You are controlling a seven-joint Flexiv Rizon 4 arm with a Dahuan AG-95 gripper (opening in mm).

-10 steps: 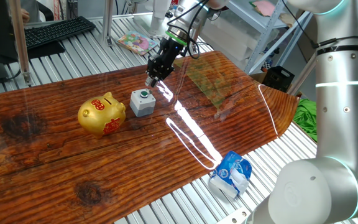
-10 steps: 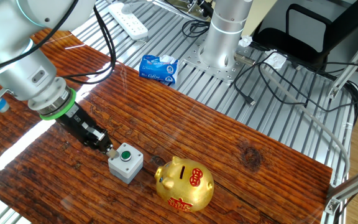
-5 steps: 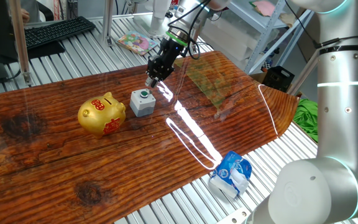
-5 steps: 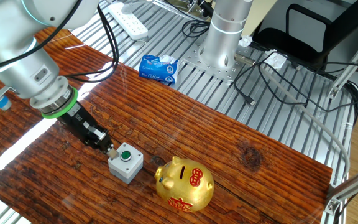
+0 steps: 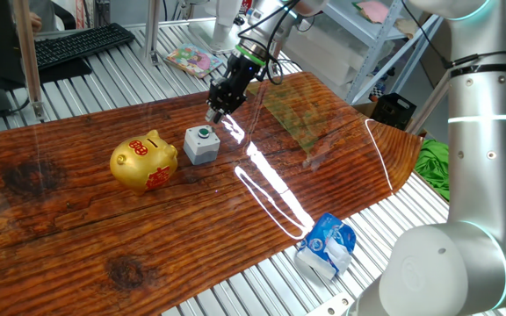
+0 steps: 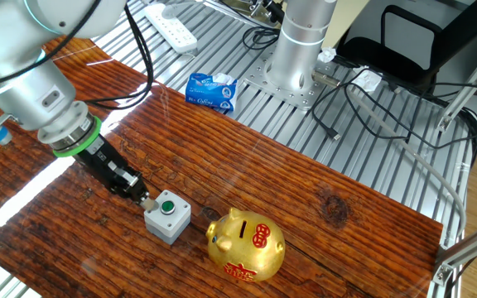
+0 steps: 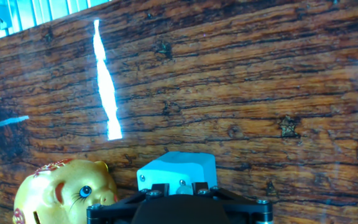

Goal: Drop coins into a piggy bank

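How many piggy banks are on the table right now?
1. The gold piggy bank stands on the wooden table, just beside the grey box with a green button. No second one shows in any view.

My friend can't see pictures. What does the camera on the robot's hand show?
The black pincer fills the bottom edge, looking down at a wooden table. Just past it sits a small grey box, and a shiny gold piggy bank peeks in at the lower left. A bright streak of light crosses the wood.
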